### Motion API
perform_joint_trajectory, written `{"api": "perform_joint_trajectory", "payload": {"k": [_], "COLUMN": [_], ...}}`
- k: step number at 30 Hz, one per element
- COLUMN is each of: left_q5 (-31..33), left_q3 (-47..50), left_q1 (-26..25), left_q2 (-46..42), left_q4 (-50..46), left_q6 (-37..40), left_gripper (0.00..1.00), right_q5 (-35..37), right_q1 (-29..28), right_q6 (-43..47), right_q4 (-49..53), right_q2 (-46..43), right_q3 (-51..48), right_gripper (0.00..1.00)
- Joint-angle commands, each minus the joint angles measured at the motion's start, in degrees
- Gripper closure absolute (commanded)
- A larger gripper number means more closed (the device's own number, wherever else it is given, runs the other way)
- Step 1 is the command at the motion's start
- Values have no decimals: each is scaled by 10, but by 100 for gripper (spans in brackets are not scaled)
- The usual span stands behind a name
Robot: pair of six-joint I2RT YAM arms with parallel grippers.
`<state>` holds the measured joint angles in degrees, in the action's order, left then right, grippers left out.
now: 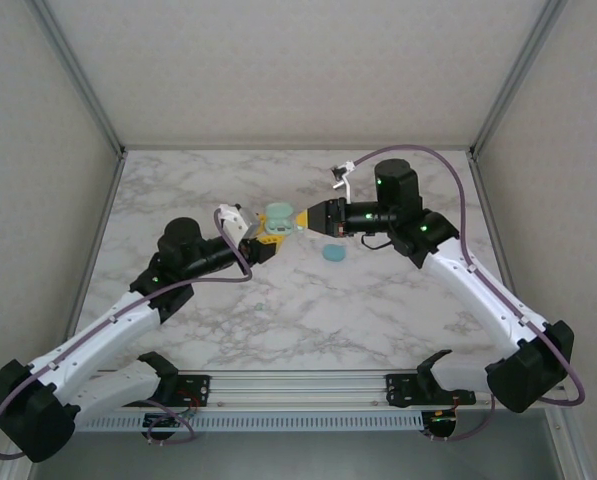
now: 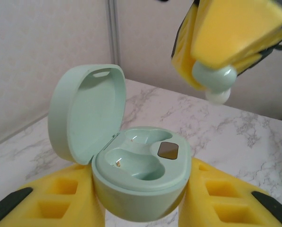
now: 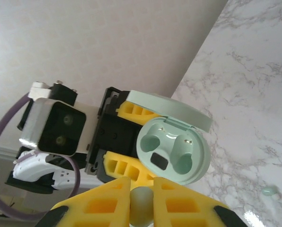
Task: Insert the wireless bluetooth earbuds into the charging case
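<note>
A mint-green earbud (image 2: pixel 212 76) with a pale tip is pinched between the yellow fingers of the right gripper (image 1: pixel 303 220), which is clenched on it. In the left wrist view the earbud is seen above and beyond the charging case (image 2: pixel 140 175), apart from it and not yet seated in a well. The mint-green case is seen with its lid (image 2: pixel 86 111) swung open and standing upright at the back. Both moulded wells are shown empty, with a small dark rectangle set between them. The body of the case is grasped from both sides by the yellow fingers of the left gripper (image 1: pixel 270 230), and it is held off the counter (image 1: pixel 378 310). From above, the two grippers are seen facing each other tip to tip over the middle of the counter, somewhat toward its far edge. A teal-blue oval piece (image 1: pixel 334 253) is seen lying on the counter just nearer than the right gripper; what it is cannot be told. A loose mint bud (image 3: pixel 270 191) is seen on the bare marble, well apart from both grippers.
</note>
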<state>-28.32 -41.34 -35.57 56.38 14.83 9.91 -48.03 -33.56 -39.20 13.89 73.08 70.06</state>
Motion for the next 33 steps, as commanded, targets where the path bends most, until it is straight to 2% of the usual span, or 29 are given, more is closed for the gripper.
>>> {"api": "perform_joint_trajectory", "payload": {"k": [1,8,28,33], "left_q5": [-22,-24,-30,-25], "left_q3": [-26,-28,-34,-31], "left_q1": [-9,-12,-14,-14], "left_q2": [0,-4,-2,-3], "left_q4": [30,14,17,31], "left_q6": [7,13,5,-1], "left_gripper": [77,77,77,77], "right_q5": [13,11,54,56], "right_q1": [-12,-19,-27,-30], "right_q6": [22,1,20,32], "right_q4": [-18,-59,-25,3], "right_q2": [12,14,33,36], "right_q3": [19,18,24,29], "right_gripper": [84,85,85,77]}}
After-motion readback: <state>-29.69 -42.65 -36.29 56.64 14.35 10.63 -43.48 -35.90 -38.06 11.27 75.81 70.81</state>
